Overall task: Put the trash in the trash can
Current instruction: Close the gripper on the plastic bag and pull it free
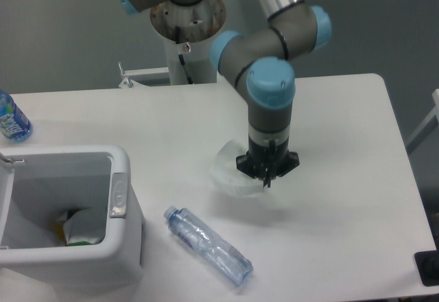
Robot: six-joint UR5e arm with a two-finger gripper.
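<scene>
The white counter (pixel 343 123) fills most of the view, with the arm's pedestal (pixel 188 38) standing at its far edge. The arm (pixel 271 48) reaches from the far side down over the middle of the counter, its blue-capped wrist pointing straight down.

At the near left sits the trash can (pixel 122 161), a white bin with a thick rim and a grey oval latch (pixel 118 195) on its right wall; something yellowish and green lies inside at the bottom, too dim to name.

The crushed clear bottle (pixel 208 246) lies on its side on the counter to the right of the trash can, apart from it, its blue cap toward the far left and its base toward the near right.

The crumpled translucent wrapper (pixel 230 171) hangs at the end effector (pixel 267 180), lifted above the counter, spreading out to the left of the black fingers. The end effector is closed, pinching the wrapper's right edge.

A blue-labelled bottle (pixel 12 118) stands at the far left edge of the counter, just behind the trash can.
</scene>
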